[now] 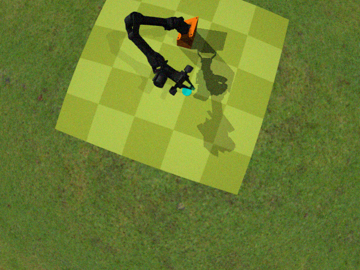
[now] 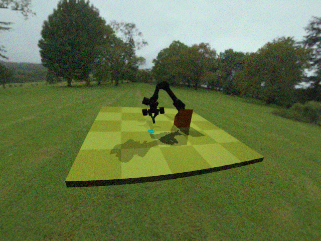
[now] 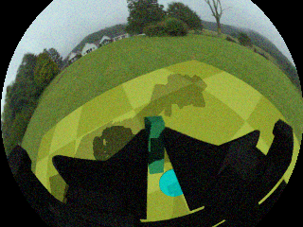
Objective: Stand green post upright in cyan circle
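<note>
The green post (image 3: 156,166) is held between the fingertips of my gripper (image 1: 193,88) (image 2: 154,121) (image 3: 153,132), which is shut on it. In the exterior view the post is a small green sliver, mostly hidden by the fingers, and hangs above the board; it looks roughly upright, but its exact tilt is too small to tell. The cyan circle (image 1: 187,91) (image 2: 151,131) (image 3: 169,183) lies flat on the board. In the top view it shows just beside the fingertips, and in the wrist view the right finger covers part of it.
The checkered yellow-green board (image 1: 148,145) (image 2: 98,165) ends in a straight edge on each side, with grass beyond. The arm's orange base mount (image 1: 184,42) (image 2: 183,118) stands behind the gripper. Dark arm shadows fall across the board beside the circle.
</note>
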